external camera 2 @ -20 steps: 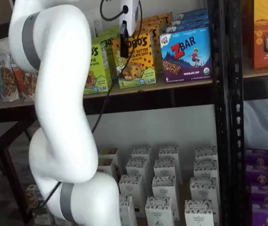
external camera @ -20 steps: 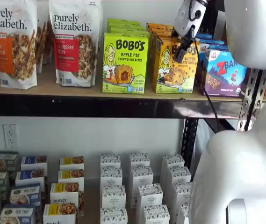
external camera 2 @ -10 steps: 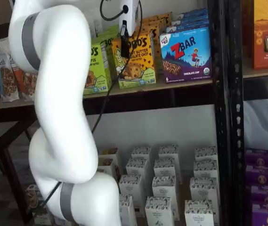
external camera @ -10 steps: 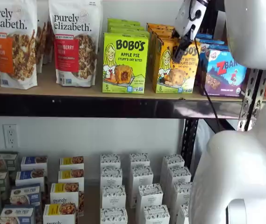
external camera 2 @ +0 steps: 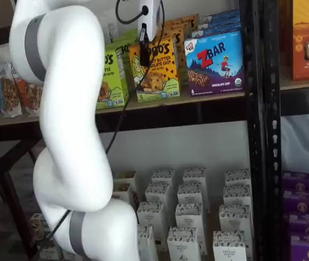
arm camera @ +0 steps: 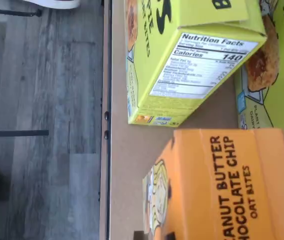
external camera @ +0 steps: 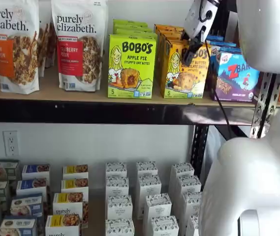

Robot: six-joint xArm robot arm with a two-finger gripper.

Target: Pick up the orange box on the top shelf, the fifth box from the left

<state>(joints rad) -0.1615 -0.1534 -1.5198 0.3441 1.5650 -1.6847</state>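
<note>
Over the last second the gripper [external camera: 190, 49] has stayed in place at the upper front of the orange box [external camera: 178, 73]. Its black fingers still hang over the upper part of the box's face in both shelf views. The box itself has not shifted and stands upright on the desk [external camera: 80, 95], so I judge this the moment before a grasp, with no lift begun. The fingers show in the wrist view as two separate tips with a gap between them, so I can tell they are not fully closed. The wrist view looks down on the orange box [arm camera: 221, 185], with a strip of bare board between it and the lime-green box [arm camera: 191, 55]. Going left to right along the desk: two granola bags [external camera: 12, 44] stand well clear. The lime-green box sits just beside the target on its left, leaving a narrow gap for a finger. More orange boxes are queued directly behind the target. The ZBar box [external camera: 235, 76] crowds its right side, the tighter flank by my reading. Small white boxes [external camera: 147, 196] on the level below are out of the way.
</note>
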